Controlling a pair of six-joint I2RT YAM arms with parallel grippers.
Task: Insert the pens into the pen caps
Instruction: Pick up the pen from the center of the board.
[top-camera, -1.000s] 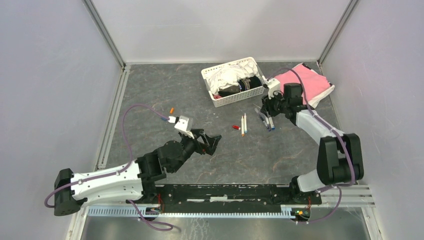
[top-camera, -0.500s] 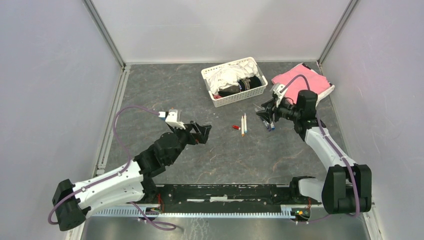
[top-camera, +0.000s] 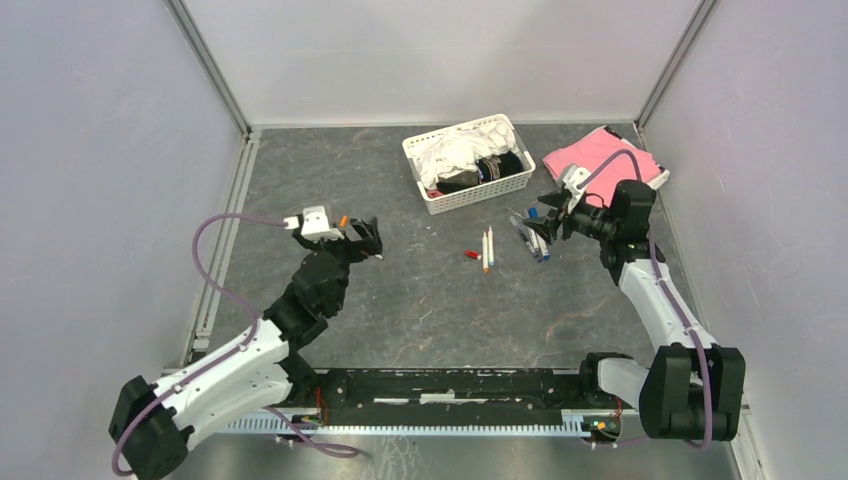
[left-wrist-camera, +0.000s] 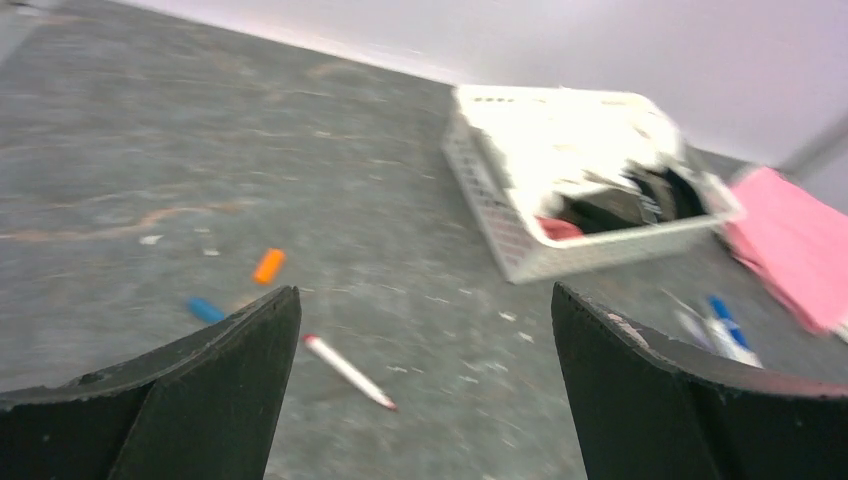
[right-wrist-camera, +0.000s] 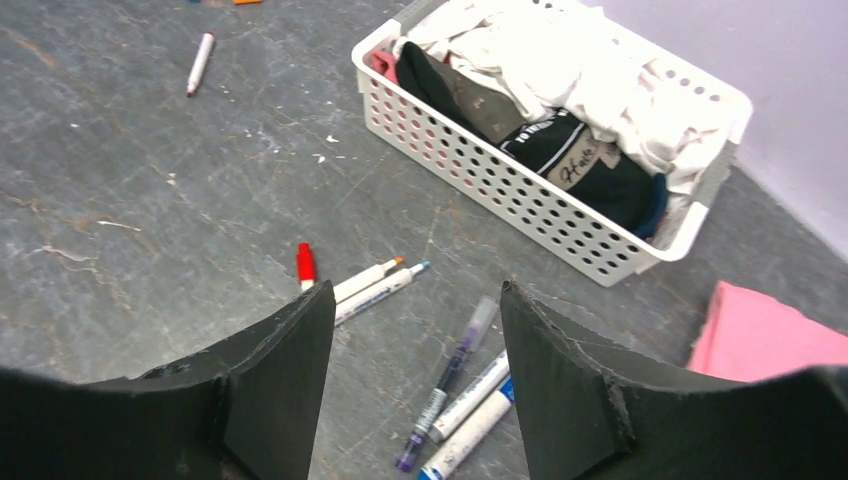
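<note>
In the right wrist view two white pens, one orange-tipped and one blue-tipped, lie side by side next to a red cap. A dark purple pen and two white pens with blue ends lie below my open, empty right gripper. My left gripper is open and empty above a white pen with red ends. An orange cap and a blue cap lie just left of it.
A white perforated basket of cloths and dark items stands at the back centre. It also shows in the right wrist view. A pink cloth lies at the back right. Grey walls enclose the table on three sides.
My left arm swung left and back, from the table's middle to the orange cap. My right gripper rose higher above the group of pens. Both stayed open.
</note>
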